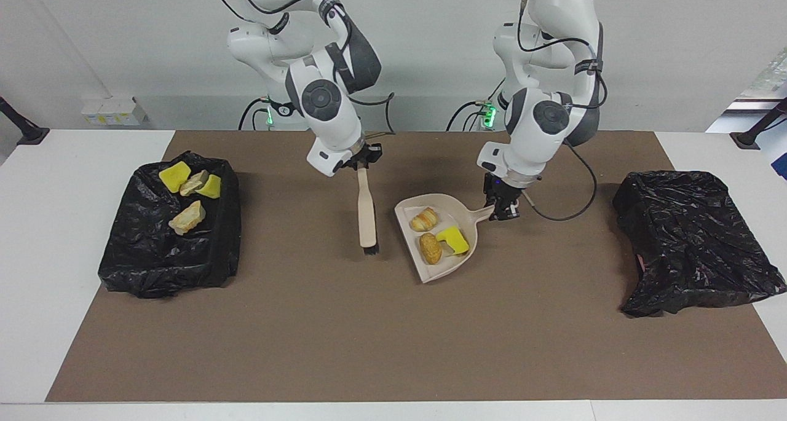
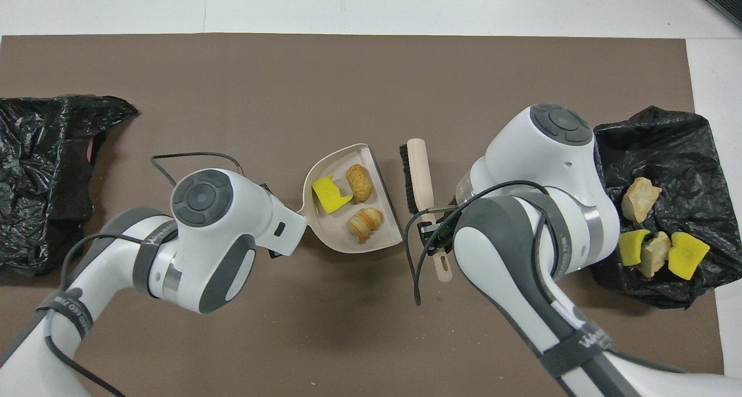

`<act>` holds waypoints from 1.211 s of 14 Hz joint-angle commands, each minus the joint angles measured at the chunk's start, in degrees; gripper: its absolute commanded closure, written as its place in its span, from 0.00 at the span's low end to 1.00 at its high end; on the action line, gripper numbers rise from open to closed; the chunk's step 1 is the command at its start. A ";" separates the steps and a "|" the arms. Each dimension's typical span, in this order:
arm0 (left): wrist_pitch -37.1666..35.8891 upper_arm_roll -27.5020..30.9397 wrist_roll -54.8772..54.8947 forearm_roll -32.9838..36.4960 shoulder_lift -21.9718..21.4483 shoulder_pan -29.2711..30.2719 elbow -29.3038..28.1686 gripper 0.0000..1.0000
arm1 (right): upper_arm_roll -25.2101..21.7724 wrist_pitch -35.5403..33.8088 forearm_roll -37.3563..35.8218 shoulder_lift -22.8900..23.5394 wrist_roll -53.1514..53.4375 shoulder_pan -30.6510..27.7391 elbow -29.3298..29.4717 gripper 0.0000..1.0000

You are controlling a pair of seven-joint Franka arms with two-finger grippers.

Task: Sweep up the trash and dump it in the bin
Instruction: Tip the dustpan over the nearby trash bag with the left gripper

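At the right arm's end of the table stands the bin (image 1: 154, 267), lined with black plastic. Four pieces of the trash (image 1: 187, 217) lie in it, two yellow sponge chunks and two tan bread-like lumps.

Next, the right gripper (image 1: 363, 160) is pinching the handle of the brush (image 1: 367, 215), which hangs with its bristles down over the middle of the brown mat (image 1: 369, 347). I cannot tell whether the bristles touch the mat.

Beside it is the dustpan (image 1: 407, 211), with three pieces inside: one yellow sponge chunk (image 1: 453, 239) and two bread-like pieces (image 1: 424, 219). The left gripper (image 1: 501, 209) is pressed together on the handle of the dustpan.

At the left arm's end lies a second black bag (image 1: 695, 236).

The pieces look light and soft, so I judge they will roll or slide easily if the pan tips. It is better to move them only inside the pan, held by its stiff handle and kept level.

The count is seven pieces, one brush, one dustpan and two black bags.
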 commanded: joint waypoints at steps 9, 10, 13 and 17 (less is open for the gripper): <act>-17.86 -0.29 24.84 -1.48 0.43 19.97 17.24 1.00 | 0.46 15.94 5.20 -12.32 10.49 15.01 -21.80 1.00; -18.22 -0.37 26.96 -1.56 0.51 21.81 17.69 1.00 | 0.46 17.43 5.20 -11.26 11.19 16.23 -21.80 1.00; -23.03 -0.29 36.43 -1.39 1.39 28.92 21.89 1.00 | 0.46 19.90 5.12 -8.53 17.77 18.00 -21.63 1.00; -28.23 -0.02 46.03 1.23 5.08 36.84 29.71 1.00 | 0.46 20.95 4.94 -6.60 17.18 19.49 -21.54 0.81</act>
